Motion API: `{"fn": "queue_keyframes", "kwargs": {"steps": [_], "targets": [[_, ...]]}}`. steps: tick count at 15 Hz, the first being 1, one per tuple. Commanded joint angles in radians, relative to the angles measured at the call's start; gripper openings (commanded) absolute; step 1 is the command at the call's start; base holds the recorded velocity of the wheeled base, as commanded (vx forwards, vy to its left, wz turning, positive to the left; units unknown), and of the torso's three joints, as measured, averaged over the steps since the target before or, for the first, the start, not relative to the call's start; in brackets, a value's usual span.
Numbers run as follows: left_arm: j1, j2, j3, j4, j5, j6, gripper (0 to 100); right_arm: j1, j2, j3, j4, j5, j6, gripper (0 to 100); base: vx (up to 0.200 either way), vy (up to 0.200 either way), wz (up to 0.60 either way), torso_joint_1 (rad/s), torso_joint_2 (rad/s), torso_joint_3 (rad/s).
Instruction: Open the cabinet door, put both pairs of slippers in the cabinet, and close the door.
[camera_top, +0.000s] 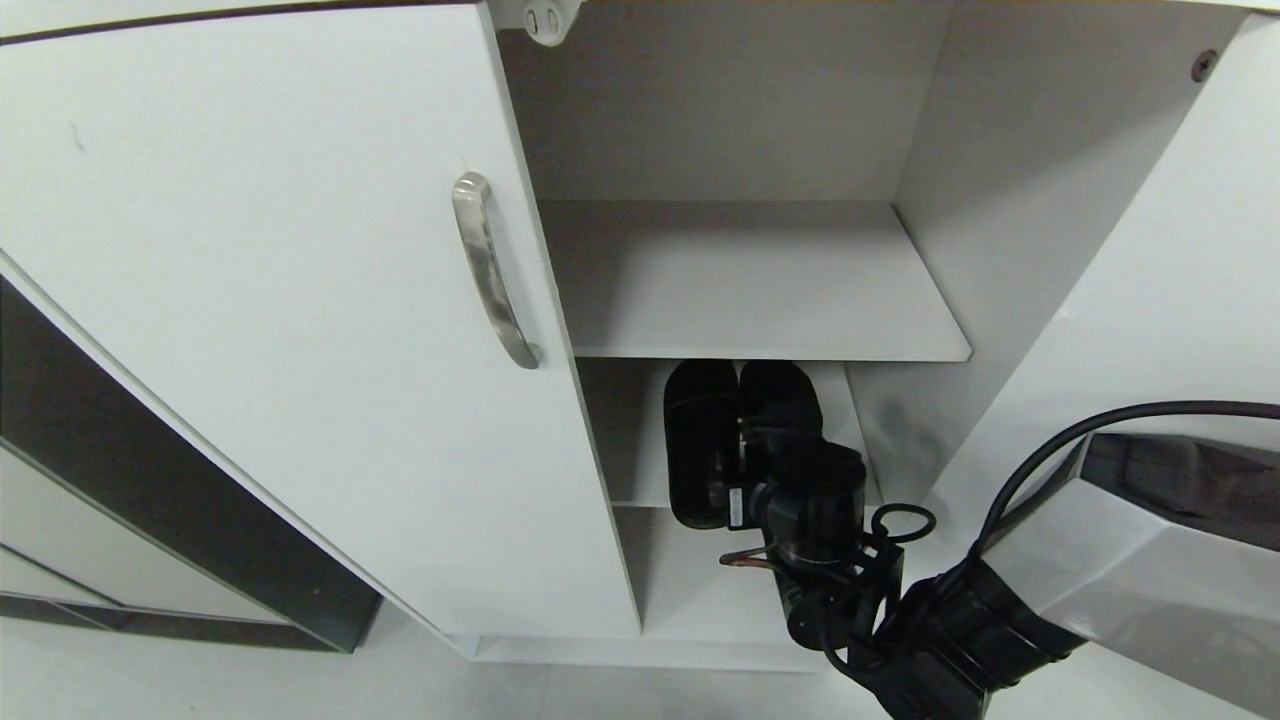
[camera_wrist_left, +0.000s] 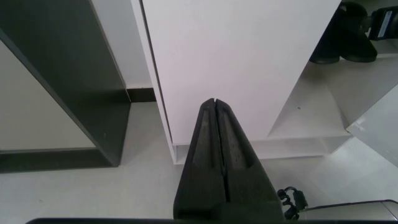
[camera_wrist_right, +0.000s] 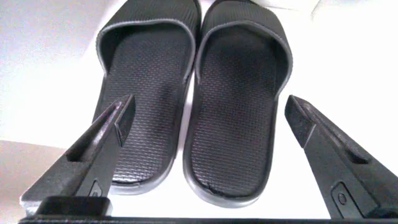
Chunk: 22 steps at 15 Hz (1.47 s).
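Right gripper (camera_wrist_right: 209, 102) jaws apart, flanking heels of black slippers (camera_top: 705, 430) on lower shelf (camera_top: 640, 440): back straight out, level, no snagging. Left gripper (camera_wrist_left: 214, 102) jaws together, low beside shut door (camera_top: 250, 300).

Pale floor (camera_top: 250, 685): smooth and plain. Dark panel (camera_top: 60, 400): at the left, standing on the floor, with a white panel (camera_top: 40, 500) just beside it. Dark skirting strip (camera_wrist_left: 140, 94): low, meeting the floor.
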Motion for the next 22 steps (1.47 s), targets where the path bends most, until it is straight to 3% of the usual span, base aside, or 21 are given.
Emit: {"fn": "queue_keyframes", "kwargs": {"steps": [1,14,22], "targets": [[0.000,0.002,0.000,0.000,0.000,0.001,0,0.004,-0.017,0.005,-0.002,0.000,-0.003,100,0.000,0.000,0.00,0.000,0.00,0.000],[0.000,0.002,0.000,0.000,0.000,0.001,0,0.020,-0.017,0.007,-0.008,0.000,-0.022,100,-0.185,0.000,0.00,0.001,0.00,0.003],[0.000,0.002,0.000,0.000,0.002,0.000,0,0.020,-0.017,0.022,-0.021,0.000,-0.022,100,0.000,0.000,0.00,0.000,0.00,0.000]]}}
